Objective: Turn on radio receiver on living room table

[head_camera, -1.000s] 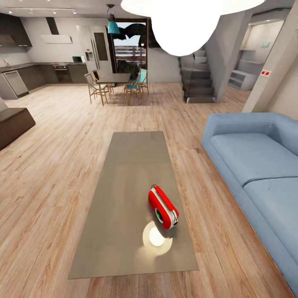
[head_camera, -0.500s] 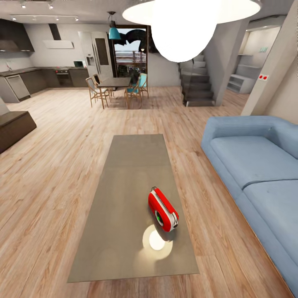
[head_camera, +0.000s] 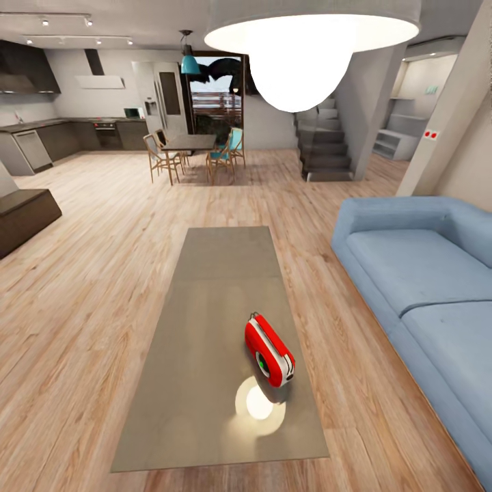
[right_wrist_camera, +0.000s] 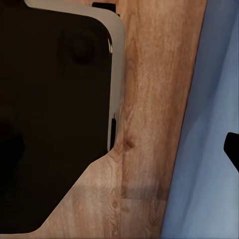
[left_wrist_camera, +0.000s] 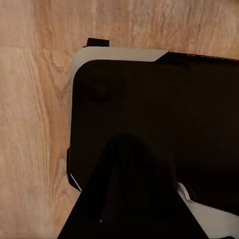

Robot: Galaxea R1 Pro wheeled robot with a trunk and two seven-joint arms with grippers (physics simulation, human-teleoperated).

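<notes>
Near the table's (head_camera: 205, 328) close end, toward its right edge, the radio receiver (head_camera: 269, 350) stands tilted on the glossy top, a lamp reflection just before it. The blue sofa (head_camera: 424, 273) runs along the right. My wrist cameras look down at my dark base and plank floor (left_wrist_camera: 30, 99); whether my grippers are spread, I cannot tell.

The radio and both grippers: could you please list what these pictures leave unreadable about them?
- Radio receiver, head view: dial too small to read, so on or off is unclear.
- Table, head view: its base is hidden beneath the top.
- Left and right wrist views: dark robot bodywork over the wood floor; the state of each gripper cannot be told.
</notes>
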